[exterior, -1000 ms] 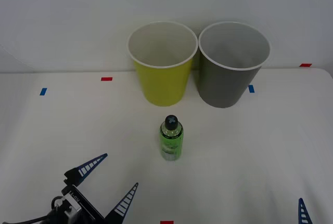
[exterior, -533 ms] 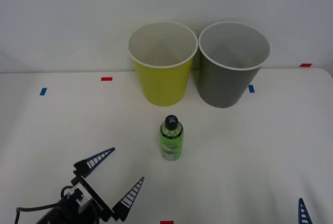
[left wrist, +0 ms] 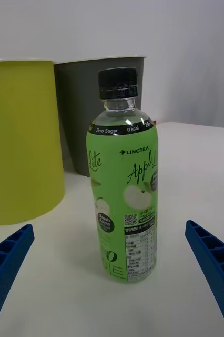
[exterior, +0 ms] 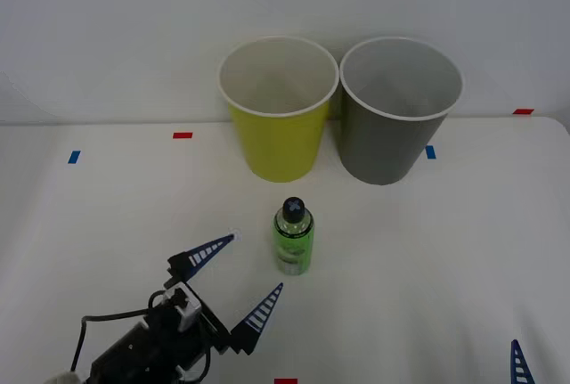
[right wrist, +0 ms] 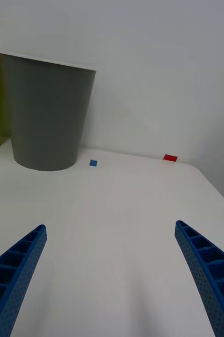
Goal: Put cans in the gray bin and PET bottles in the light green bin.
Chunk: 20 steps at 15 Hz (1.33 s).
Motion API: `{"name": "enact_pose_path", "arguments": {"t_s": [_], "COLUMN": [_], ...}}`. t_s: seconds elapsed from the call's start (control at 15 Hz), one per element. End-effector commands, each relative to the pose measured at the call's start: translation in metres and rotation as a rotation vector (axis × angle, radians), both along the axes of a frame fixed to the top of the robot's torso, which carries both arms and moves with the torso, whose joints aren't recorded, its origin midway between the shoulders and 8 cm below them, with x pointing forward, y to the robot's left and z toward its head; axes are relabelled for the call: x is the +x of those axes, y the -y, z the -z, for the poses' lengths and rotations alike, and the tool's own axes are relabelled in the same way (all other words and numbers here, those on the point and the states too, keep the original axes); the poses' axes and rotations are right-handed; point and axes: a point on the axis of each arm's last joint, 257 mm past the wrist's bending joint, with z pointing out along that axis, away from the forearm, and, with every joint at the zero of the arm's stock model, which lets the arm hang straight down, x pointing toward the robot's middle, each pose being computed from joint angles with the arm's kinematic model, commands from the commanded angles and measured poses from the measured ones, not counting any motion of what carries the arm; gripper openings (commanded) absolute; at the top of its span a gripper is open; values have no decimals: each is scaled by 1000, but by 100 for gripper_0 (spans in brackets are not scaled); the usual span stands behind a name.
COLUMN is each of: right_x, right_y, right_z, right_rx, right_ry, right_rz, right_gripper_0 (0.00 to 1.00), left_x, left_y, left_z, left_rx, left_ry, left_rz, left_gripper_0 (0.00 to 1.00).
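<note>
Now the left gripper (exterior: 239,282), spread wide, faces the bottle (exterior: 292,237) to grab it; next it must close around it for the light green bin (exterior: 277,108).

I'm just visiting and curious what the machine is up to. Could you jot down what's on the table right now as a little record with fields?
bottle: PET bottle upright on the table, green label, black cap
bins: light green bin and gray bin side by side behind the bottle
left gripper: open, beside the bottle, fingers aimed at it, not touching
right gripper: open, low at the table's near right
bottle binned: not yet
</note>
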Motion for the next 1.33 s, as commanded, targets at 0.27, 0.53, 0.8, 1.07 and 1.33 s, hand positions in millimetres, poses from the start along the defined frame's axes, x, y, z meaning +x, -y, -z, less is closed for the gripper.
{"name": "enact_pose_path", "arguments": {"t_s": [0.27,0.53,0.8,1.07,1.33], "right_x": [0,0,0,0,0], "right_y": [0,0,0,0,0], "right_z": [0,0,0,0,0], "right_rx": [0,0,0,0,0], "right_ry": [0,0,0,0,0], "right_rz": [0,0,0,0,0], "right_gripper_0": [84,84,85,84,84], "left_x": [25,39,39,48,60], "left_y": [25,42,63,76,82], "left_z": [-11,-22,-19,-18,-19], "left_rx": [6,-22,-46,-37,-30], "left_ry": [8,0,-39,-59,-46], "left_rz": [2,-6,-9,-19,-18], "left_gripper_0": [100,100,100,100,100]}}
